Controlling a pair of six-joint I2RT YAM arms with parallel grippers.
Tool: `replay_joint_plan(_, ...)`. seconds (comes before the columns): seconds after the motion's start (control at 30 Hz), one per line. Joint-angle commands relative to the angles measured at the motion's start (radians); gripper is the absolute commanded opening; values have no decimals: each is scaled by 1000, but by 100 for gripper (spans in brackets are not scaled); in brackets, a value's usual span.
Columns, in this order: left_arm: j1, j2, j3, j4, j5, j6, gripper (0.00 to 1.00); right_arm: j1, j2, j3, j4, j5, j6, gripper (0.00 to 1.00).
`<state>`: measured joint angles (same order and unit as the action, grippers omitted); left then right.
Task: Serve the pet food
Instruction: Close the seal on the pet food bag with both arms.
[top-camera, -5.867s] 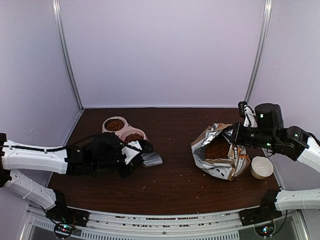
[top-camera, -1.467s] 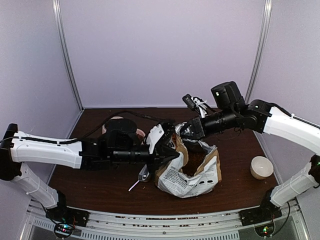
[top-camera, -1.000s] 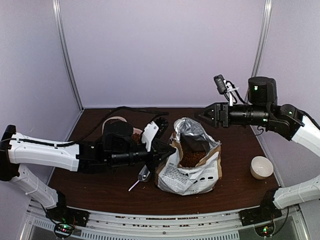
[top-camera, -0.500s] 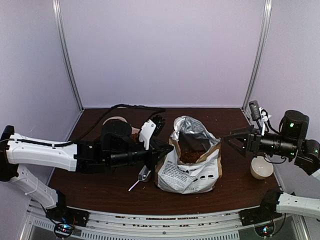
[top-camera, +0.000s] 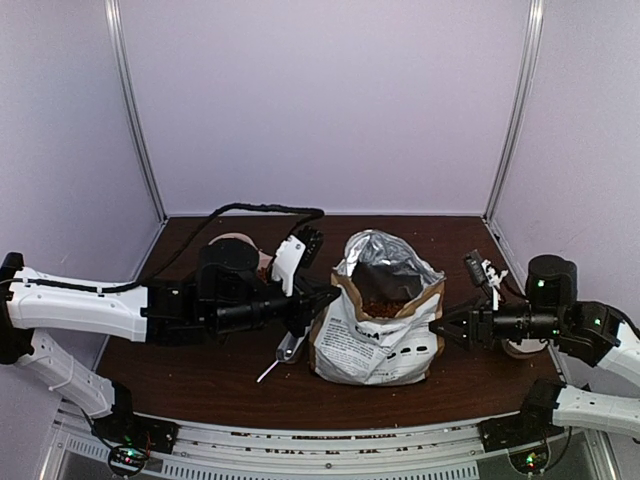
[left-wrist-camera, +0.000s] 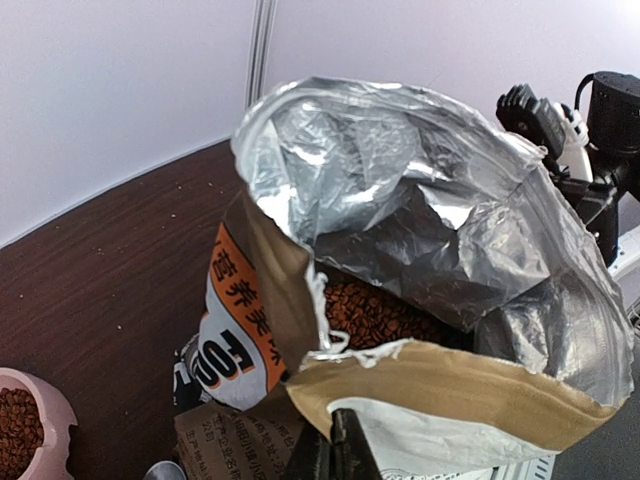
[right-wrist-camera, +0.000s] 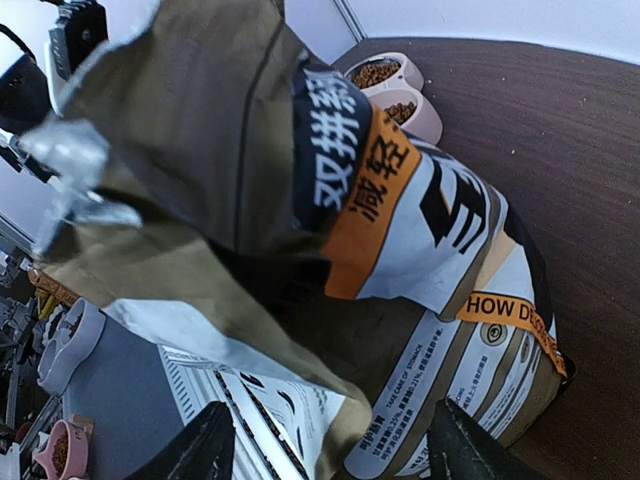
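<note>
Pinching the bag (top-camera: 372, 338) at its left rim with the left gripper (top-camera: 329, 295), fingers pressed together on the folded brown lip. Holds the bag upright on the dark table (top-camera: 200, 385), mouth gaping wide, crumpled silver foil lining exposed all round the opening. Shows the pet food (left-wrist-camera: 372, 312) as a reddish-brown heap of pellets deep inside the bag, below the torn lip, in view from above and from the left wrist. Sets the right gripper (top-camera: 436, 328) low and just right of the bag, pointing at its side, fingers spread wide apart and clamped on nothing. Cannot tell whether the tips touch the bag. Frames the bag's printed white, grey and orange side between those two fingers in the right wrist view. Shows more pet food in both basins of the pink feeder (left-wrist-camera: 52, 408), left of the bag and behind the left arm. Shows the metal scoop (top-camera: 290, 348) lying on the table just left of the bag's base, beneath the left gripper. Shows a small white bowl (top-camera: 520, 349) right of the bag, mostly hidden by the right arm.
</note>
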<state>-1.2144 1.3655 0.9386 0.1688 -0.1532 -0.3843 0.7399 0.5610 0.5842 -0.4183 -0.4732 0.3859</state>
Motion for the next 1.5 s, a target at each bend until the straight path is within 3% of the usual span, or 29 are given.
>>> replay_joint_plan(0.0, 12, -31, 6, -3, -71, -11, 0, 13, 19, -41, 86, -27, 24, 65)
replay_joint_plan(0.13, 12, -32, 14, -11, -73, -16, 0, 46, 38, -63, 151, -42, 55, 61)
replay_joint_plan(0.3, 12, -46, 11, -7, -71, -16, 0, 81, 81, -93, 228, -3, 73, 47)
replay_joint_plan(0.33, 12, -51, 8, -5, -72, -15, 0, 83, 90, -100, 249, 4, 81, 40)
replay_joint_plan(0.4, 12, -63, 4, -10, -75, -13, 0, 88, 103, -101, 274, 16, 98, 14)
replay_joint_plan(0.47, 12, -90, 2, -23, -84, -4, 0, 90, 95, -78, 268, 19, 105, 0)
replay_joint_plan(0.77, 10, -281, -38, -30, -48, 36, 0, 89, -77, 98, 95, 18, 85, 0)
replay_joint_plan(0.97, 10, -256, -7, -78, 49, 12, 0, 88, -66, 12, 91, 150, 133, 0)
replay_joint_plan(1.1, 11, -260, -64, -57, -10, -52, 0, 87, -56, -43, 128, 255, 194, 0)
replay_joint_plan(1.2, 17, -260, -98, -56, -35, -84, 0, 86, -51, -51, 154, 279, 213, 0)
replay_joint_plan(1.33, 23, -265, -106, -28, 35, -56, 0, 85, -47, -28, 154, 284, 201, 0)
replay_joint_plan(1.37, 31, -266, -100, -25, 74, -41, 3, 85, -48, -25, 154, 283, 197, 0)
replay_joint_plan(1.47, 61, -262, -59, -68, 178, 18, 27, 85, -45, -15, 151, 263, 185, 0)
